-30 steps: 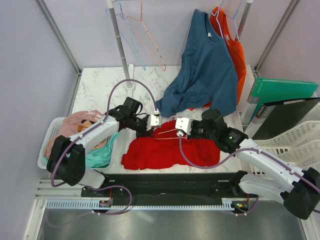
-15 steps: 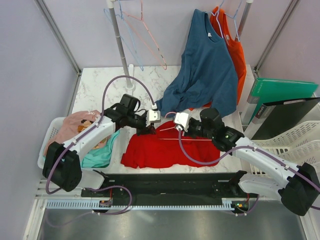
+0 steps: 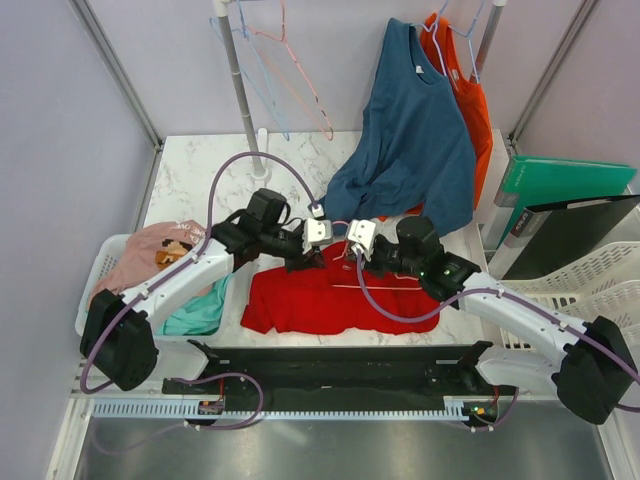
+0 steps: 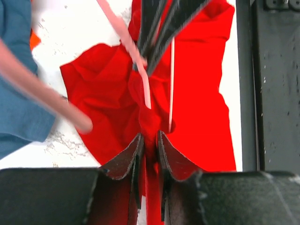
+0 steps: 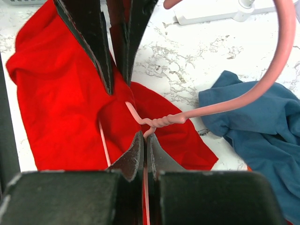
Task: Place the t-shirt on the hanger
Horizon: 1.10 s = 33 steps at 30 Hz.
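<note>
On a white marble table (image 3: 200, 170), a bright red t-shirt (image 3: 330, 300) is lying crumpled between the arms. A thin pink wire hanger (image 5: 161, 121) is lying across it. The left claw (image 4: 149, 138) is pinching a fold of the red cloth, and the right claw (image 5: 145, 138) is clamping the wire below its twisted neck.

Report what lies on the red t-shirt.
The pink hanger lies across the t-shirt, its neck pinched by the right tool. One wire arm disappears into a fold at the left tool; the long straight bar is in plain view.
</note>
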Each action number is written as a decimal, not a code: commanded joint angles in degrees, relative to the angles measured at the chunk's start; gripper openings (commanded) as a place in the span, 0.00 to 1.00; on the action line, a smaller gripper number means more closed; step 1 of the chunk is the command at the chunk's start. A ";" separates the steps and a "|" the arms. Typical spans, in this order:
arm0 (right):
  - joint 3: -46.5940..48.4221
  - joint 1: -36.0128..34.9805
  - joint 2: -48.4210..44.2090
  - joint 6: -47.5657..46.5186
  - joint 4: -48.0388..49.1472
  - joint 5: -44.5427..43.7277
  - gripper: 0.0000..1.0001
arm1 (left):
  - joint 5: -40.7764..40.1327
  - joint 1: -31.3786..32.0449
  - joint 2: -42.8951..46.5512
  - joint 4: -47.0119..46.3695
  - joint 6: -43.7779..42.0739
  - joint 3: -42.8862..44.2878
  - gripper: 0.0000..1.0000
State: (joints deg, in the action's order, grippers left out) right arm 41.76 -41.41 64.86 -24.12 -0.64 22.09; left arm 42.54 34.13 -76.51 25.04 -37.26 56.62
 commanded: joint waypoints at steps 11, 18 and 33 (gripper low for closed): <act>2.01 -0.16 1.24 8.21 10.23 2.52 0.00 | -2.90 4.89 3.47 -12.91 10.80 -1.24 0.29; 2.36 -0.16 -1.31 7.95 6.47 2.00 0.02 | -2.99 5.25 5.23 -9.84 9.40 -3.09 0.02; 8.25 10.81 -13.27 13.40 -25.34 1.63 0.94 | -1.06 5.16 13.93 -7.72 -0.36 -8.11 0.02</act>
State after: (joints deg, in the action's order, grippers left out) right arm 47.40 -33.89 51.44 -12.97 -16.05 22.09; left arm 39.03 39.09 -64.45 17.93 -33.87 48.60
